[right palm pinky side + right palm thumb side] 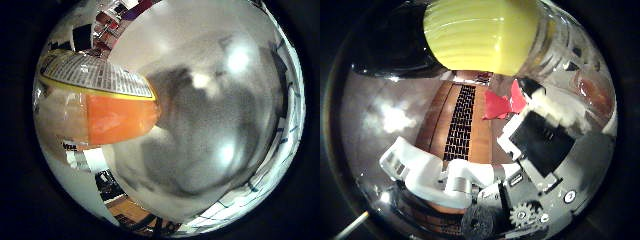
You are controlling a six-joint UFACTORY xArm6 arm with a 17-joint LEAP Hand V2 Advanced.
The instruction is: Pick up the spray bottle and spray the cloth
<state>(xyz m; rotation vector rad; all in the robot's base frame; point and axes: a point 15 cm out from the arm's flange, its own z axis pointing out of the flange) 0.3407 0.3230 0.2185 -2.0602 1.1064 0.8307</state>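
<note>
- We have the spray bottle [117,117] close against the palm, its orange liquid and yellow collar [480,35] filling the views.
- Our hand [470,175] curls its white fingers [410,167] in below the bottle, so pickup isn't clearly done.
- A white cloth [502,104] with dark checked lines lies on the table [385,120] beyond; spraying remains.

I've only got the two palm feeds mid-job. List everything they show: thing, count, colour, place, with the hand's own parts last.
spray bottle: one; clear body with orange liquid, a printed label edged in yellow, yellow collar at the neck; fills much of both views, so close against the palm.
cloth: one, white with dark checked lines; lying on the table beyond the bottle, apart from it.
keyboard: one, black; beyond the bottle.
table: one, shiny grey; under the cloth.
hand: one, white and black parts with a gear; fingers curled in next to the bottle.
</note>
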